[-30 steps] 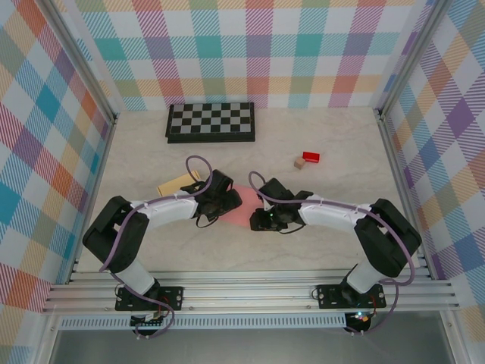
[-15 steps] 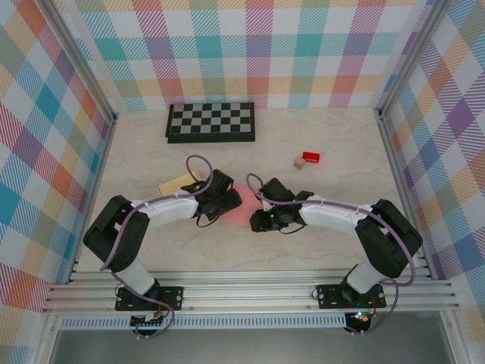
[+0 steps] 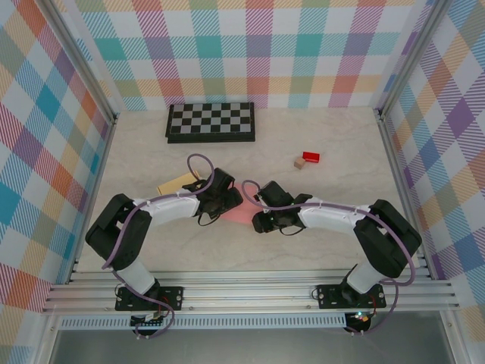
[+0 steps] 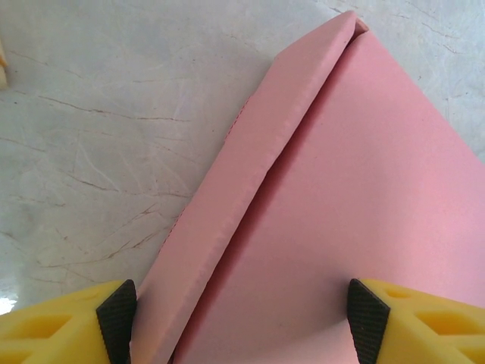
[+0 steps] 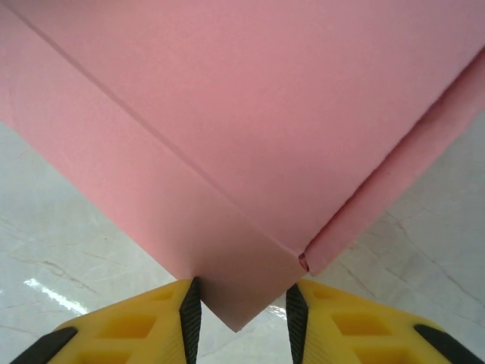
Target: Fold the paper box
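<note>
The pink paper box lies on the marble table between my two grippers. In the left wrist view one long side flap is folded up along the box's left edge, beside the flat panel. My left gripper stands open and wide astride the box, its left pad at the flap's outer edge and its right pad over the panel. My right gripper is part open around the box's near corner, with a pad on either side of it. From above, the left gripper and the right gripper meet over the box.
A folded chessboard lies at the back. A red block and a small wooden block sit right of centre. A tan flat piece lies beside the left arm. Metal rails and checked walls fence in the table.
The left jaws have narrowed a little around the box. The right gripper has shifted slightly with the corner in it, and slightly more pink shows between the two grippers.
</note>
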